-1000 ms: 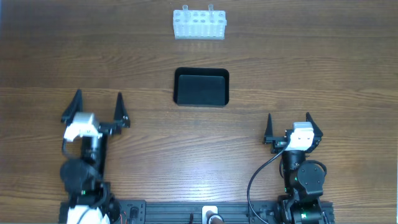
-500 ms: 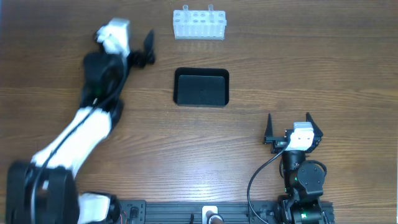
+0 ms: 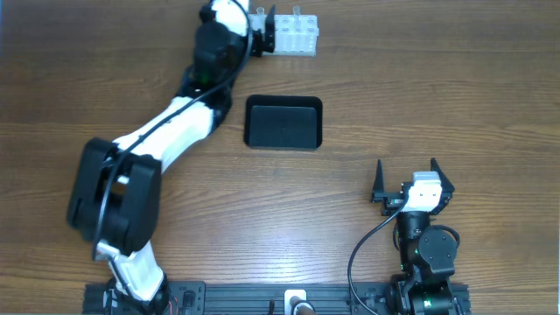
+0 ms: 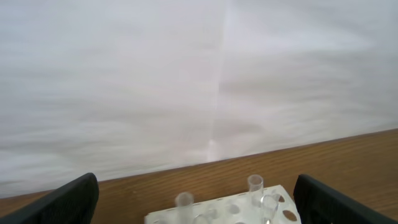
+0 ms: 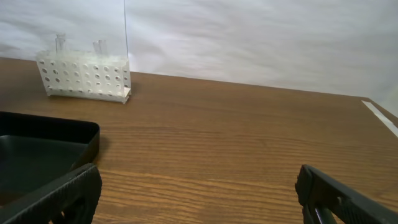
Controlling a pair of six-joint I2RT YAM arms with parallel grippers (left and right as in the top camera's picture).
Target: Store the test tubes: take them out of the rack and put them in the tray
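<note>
Surface (image 3: 472, 96) is carrying a tray (image 3: 248, 123) near its middle and a rack (image 3: 295, 37) at its far edge. The left gripper (image 4: 196, 184) is hovering at the rack, fingers wide apart; the right gripper (image 3: 407, 180), likewise spread, is resting near the front edge. The test tubes (image 4: 255, 184) in the rack are probably light, slippery and fragile: taking one gently below its rim seems best.

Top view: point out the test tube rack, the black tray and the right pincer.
test tube rack (image 3: 296, 37), top view, on its white top face
black tray (image 3: 283, 124), top view, on its bare floor
right pincer (image 3: 406, 166), top view, midway between its open fingertips
</note>
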